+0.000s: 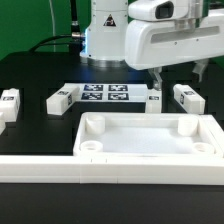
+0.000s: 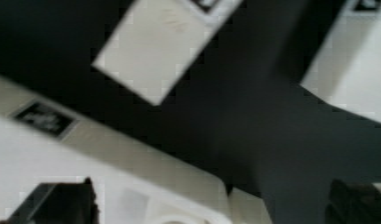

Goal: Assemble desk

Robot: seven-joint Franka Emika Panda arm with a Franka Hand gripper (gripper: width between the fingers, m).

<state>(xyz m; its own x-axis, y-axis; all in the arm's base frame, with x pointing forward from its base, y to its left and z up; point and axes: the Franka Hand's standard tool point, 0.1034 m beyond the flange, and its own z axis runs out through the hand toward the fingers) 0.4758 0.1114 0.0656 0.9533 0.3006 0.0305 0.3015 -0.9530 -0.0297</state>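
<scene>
— Claw state?
— My claw hangs spread wide, gripping nothing.
— Target?
— The short white square-section plastic leg lies at its five o'clock, long axis roughly twelve-to-six. The white rimmed plastic tray top sits further toward six.

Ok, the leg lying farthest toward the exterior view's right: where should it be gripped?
Probably at mid-length of the leg, from straight above, with the open gripper turned to close across its narrow width. It lies flat and slanted on the table, both long sides exposed.

Black table: desk top, legs, marker board (tagged)
</scene>
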